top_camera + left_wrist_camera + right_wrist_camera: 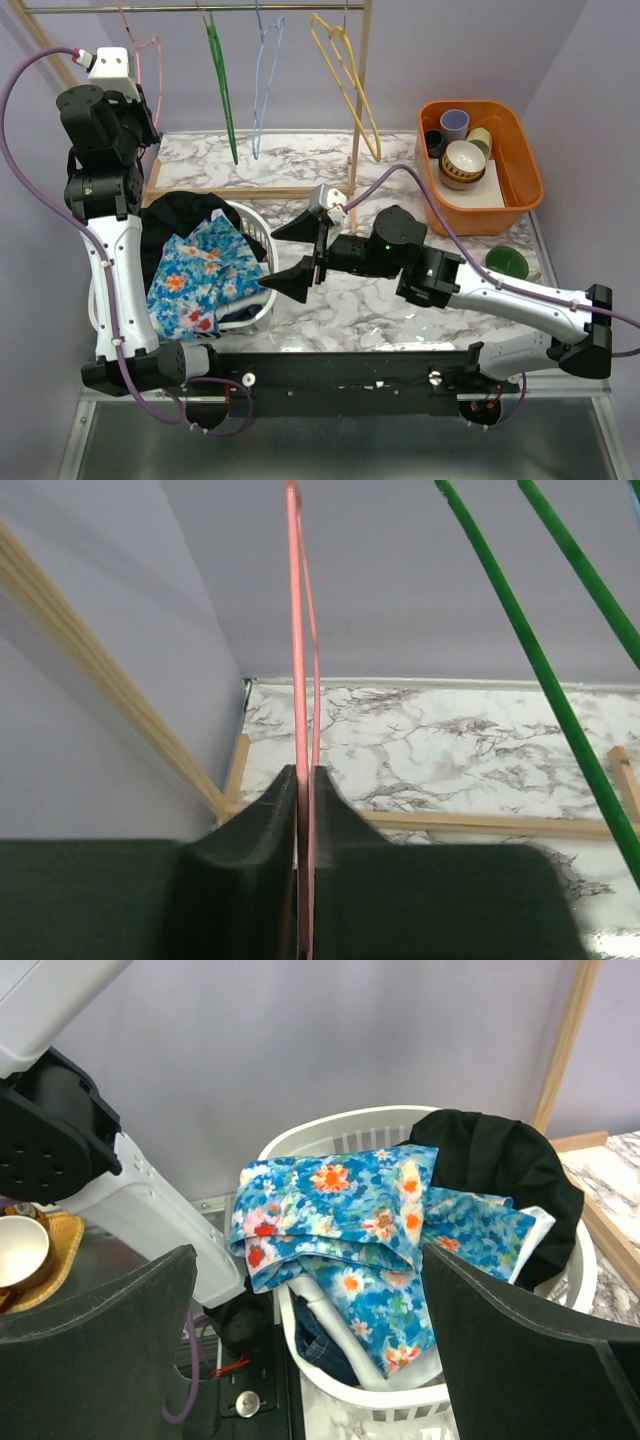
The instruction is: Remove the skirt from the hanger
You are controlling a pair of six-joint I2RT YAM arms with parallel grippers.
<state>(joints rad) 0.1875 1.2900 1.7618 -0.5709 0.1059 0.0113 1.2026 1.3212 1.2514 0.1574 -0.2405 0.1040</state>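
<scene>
Left gripper clamped on pink hanger, right gripper spread wide, facing basket — skirt in it, off pink hanger; seems finished, needs only letting go

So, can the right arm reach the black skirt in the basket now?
Probably yes. The right gripper is open and faces the basket, with nothing between. The skirt shows bare at the basket's far side; the floral garment covers only its near part.
</scene>
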